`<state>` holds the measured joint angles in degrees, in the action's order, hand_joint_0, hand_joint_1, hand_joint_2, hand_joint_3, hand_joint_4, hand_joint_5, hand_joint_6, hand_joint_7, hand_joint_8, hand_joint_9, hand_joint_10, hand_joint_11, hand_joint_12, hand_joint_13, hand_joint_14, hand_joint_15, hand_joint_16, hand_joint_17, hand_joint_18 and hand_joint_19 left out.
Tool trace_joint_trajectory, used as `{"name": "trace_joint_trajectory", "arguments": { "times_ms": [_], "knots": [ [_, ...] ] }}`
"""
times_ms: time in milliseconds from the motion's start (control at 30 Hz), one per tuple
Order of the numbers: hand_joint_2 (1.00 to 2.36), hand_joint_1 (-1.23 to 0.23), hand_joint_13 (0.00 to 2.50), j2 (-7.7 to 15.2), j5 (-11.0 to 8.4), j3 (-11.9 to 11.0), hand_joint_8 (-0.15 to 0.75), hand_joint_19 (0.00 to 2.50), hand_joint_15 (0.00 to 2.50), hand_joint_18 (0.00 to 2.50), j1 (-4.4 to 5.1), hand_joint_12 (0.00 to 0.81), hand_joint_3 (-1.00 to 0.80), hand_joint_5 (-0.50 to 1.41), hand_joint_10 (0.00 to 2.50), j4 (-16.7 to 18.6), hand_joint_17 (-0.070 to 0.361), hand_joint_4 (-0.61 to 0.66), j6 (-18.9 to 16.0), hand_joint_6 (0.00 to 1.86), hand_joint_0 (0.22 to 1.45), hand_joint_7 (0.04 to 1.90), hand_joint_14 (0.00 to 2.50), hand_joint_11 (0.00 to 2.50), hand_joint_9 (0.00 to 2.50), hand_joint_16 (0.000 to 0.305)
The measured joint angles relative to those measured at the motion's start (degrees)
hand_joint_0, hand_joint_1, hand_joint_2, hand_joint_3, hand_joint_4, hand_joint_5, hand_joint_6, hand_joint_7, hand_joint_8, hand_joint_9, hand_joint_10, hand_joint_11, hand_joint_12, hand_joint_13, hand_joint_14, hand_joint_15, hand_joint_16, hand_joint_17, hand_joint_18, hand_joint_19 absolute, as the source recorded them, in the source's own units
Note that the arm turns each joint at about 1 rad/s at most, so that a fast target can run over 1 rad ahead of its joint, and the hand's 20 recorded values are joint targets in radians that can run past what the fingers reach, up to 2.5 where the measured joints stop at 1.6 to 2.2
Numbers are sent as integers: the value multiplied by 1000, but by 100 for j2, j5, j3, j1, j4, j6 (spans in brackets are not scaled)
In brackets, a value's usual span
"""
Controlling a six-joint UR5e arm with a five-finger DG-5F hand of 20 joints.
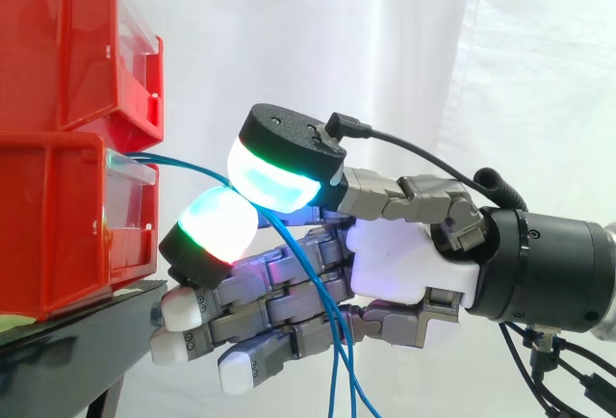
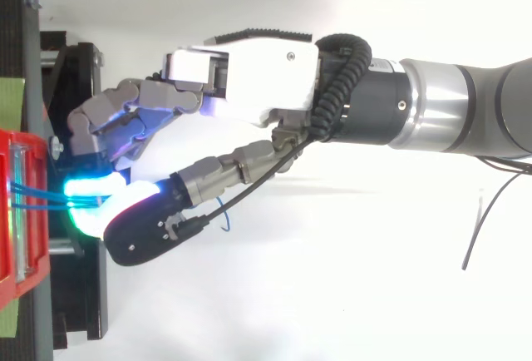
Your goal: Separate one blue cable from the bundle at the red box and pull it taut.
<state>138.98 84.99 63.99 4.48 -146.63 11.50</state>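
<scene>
Hand (image 1: pixel 404 264) w/ thumb & finger pinching blue cable (image 1: pixel 179 161) at red box (image 1: pixel 58 216); grasp step. Next: draw back steadily til taut.

The stacked red bins (image 1: pixel 58 187) and the black stand (image 1: pixel 67 341) under them block the left. The robot hand (image 1: pixel 399 264) sits just right of them, blue cables (image 1: pixel 337 360) hanging down across it. Above it, before the white curtain (image 1: pixel 433 52), room is free.
</scene>
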Motion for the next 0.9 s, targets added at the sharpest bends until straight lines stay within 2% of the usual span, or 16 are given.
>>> {"name": "trace_joint_trajectory", "arguments": {
  "times_ms": [67,233,333,467,633,733,900],
  "knots": [
    [1000,-709,643,-1,0,0,385,545,341,746,1,386,-500,-190,14,-8,112,259,5,760,683,935,11,605,737,50],
    [1000,-712,661,-1,0,0,383,560,353,754,3,387,-500,-193,12,-8,112,261,7,782,613,896,13,623,745,50],
    [1000,-674,664,-1,0,0,388,562,355,763,4,392,-500,-193,12,-4,114,270,8,785,575,891,13,623,749,51],
    [1000,-553,676,-2,0,0,399,564,363,776,6,399,-500,-188,14,6,118,274,10,781,545,889,11,614,765,52],
    [1000,-476,686,-2,0,0,395,579,364,780,4,393,-500,-171,11,17,115,256,10,758,567,931,11,604,776,51],
    [1000,-502,689,-2,0,0,393,583,366,778,7,388,-500,-167,14,18,113,247,11,752,639,961,12,606,784,50],
    [1010,-643,678,-2,0,0,385,575,365,777,12,390,-368,-187,12,20,114,239,11,770,660,925,12,612,744,50]
  ]
}}
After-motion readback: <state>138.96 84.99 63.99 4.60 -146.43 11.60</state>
